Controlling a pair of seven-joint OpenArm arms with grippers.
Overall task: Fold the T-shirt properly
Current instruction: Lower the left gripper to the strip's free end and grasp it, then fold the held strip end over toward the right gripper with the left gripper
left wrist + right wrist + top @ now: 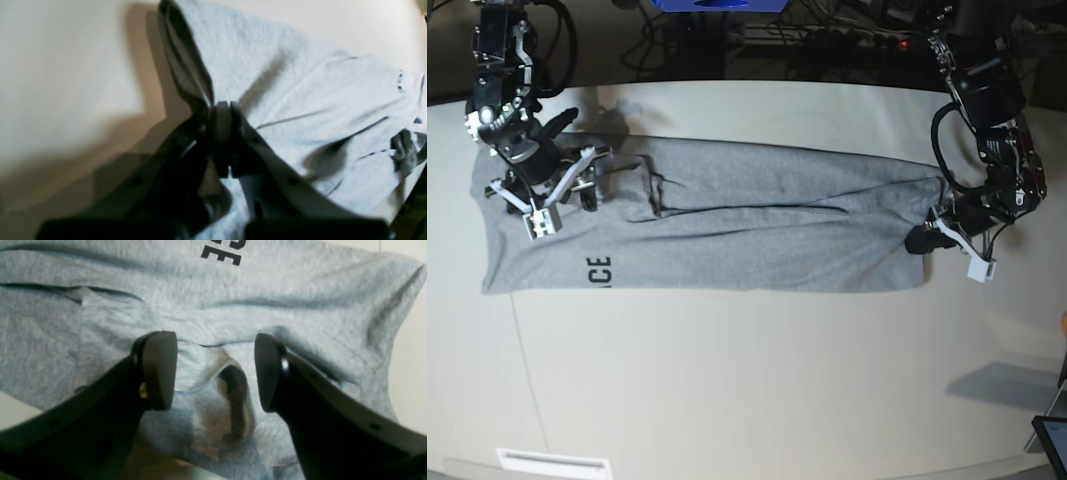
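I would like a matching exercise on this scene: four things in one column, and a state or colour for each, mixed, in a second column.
Things:
1. left pincer
2. right pincer
3. T-shirt
4. lettering

States or colours:
A. open above the cloth
B. black
C. shut on the shirt's edge
D. grey, in a long band across the table

Pairs: 1-C, 2-A, 3-D, 4-B
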